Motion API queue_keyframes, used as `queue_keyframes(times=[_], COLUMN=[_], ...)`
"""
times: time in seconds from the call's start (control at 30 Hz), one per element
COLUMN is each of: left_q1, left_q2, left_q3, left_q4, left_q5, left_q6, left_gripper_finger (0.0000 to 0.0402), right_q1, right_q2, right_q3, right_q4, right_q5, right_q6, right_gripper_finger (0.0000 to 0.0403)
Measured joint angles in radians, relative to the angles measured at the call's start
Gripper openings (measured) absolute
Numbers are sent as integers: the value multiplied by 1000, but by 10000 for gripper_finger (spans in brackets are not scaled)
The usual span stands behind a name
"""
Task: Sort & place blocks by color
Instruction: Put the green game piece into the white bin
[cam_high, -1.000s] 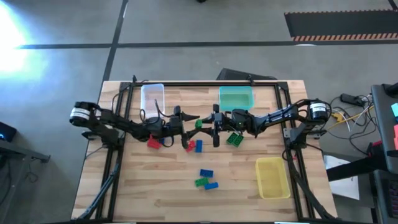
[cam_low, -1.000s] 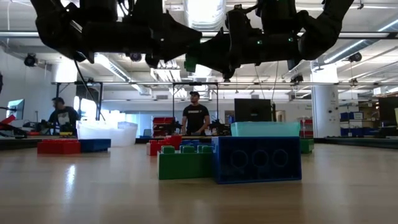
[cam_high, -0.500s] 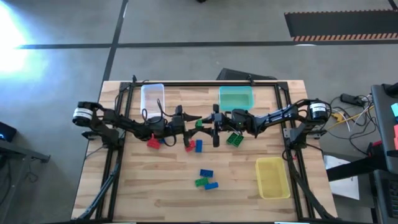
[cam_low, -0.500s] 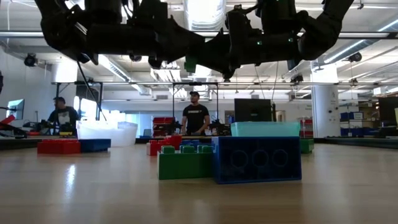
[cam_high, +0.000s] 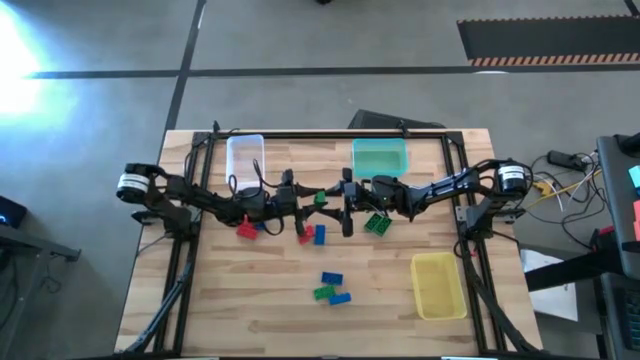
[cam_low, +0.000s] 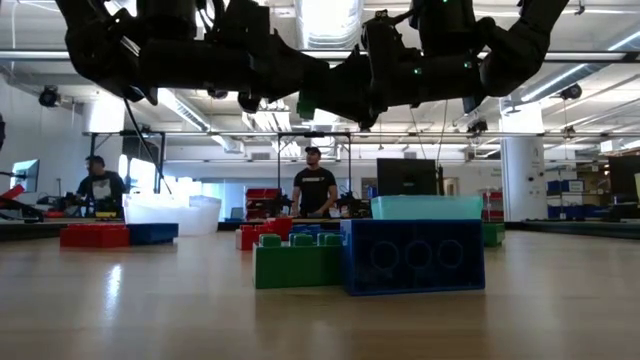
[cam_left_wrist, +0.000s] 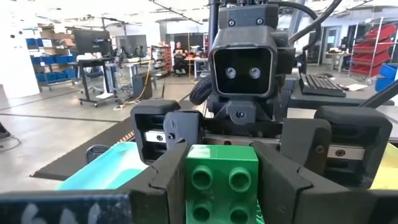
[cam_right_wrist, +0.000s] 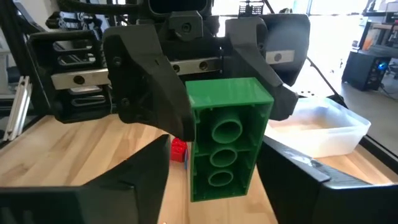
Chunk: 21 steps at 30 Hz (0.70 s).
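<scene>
One green block (cam_right_wrist: 225, 140) between two grippers

Robotics lab: shelving (cam_left_wrist: 43, 59), workstations (cam_left_wrist: 93, 46), ppl (cam_low: 315, 190) at benches.

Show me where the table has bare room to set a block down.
Bare wood lies along the near left, below the red block, and between the clear bin and teal bin. Crowded mid-table under both grippers and around the blue-green cluster.

Even indoor light is cast from above. Strong white glare is seen at the far left of the high view, on the grey concrete floor (cam_high: 20, 60). In the low view, the dark arms are silhouetted against bright ceiling lights, and the pale wooden table (cam_low: 150, 310) is blurred nearest the camera.
</scene>
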Motion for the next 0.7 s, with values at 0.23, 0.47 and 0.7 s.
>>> queue_keyframes(times=[0.23,0.47,0.7], left_q1=[7,54,155], left_q2=[-35,-140,-296], left_q3=[-7,1,28], left_q4=[-82,-314,-715], left_q5=[-93,-218,-565], left_q6=[5,7,4], left_gripper_finger=[129,129,129], right_q1=[-4,-5,-5], right_q2=[-83,-223,-348], right_q3=[0,0,0], right_q4=[-150,-405,-560], right_q5=[41,205,289], right_q6=[9,2,-34], right_gripper_finger=[258,253,242])
